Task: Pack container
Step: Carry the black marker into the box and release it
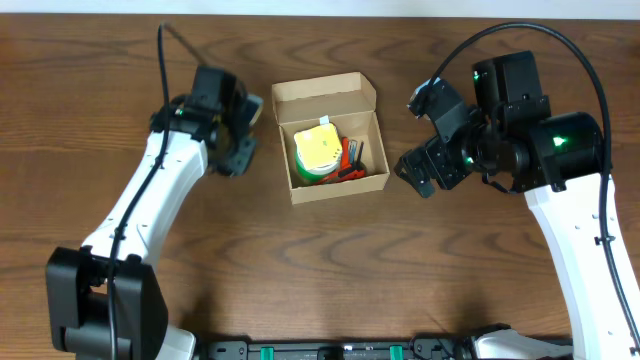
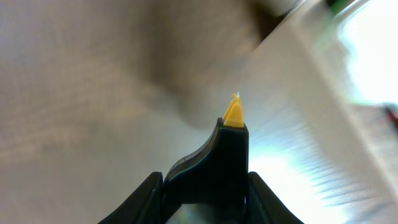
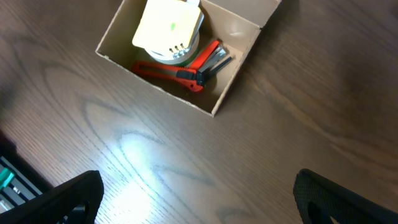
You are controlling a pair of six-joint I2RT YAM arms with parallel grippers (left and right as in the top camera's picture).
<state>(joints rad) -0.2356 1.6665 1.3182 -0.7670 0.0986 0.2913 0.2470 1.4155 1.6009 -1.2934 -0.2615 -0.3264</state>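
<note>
Between the left gripper (image 2: 234,121) and the right gripper (image 3: 199,180), on the tabletop (image 1: 300,270), sits the container (image 1: 325,97). It is a plain brown cardboard box with its hinged flap folded back, and it holds a pale roll (image 3: 168,28) and a red-handled tool (image 3: 186,70). The left gripper, just beside it, is closed on a black object with a yellow tip. The right gripper gapes wide and empty.
</note>
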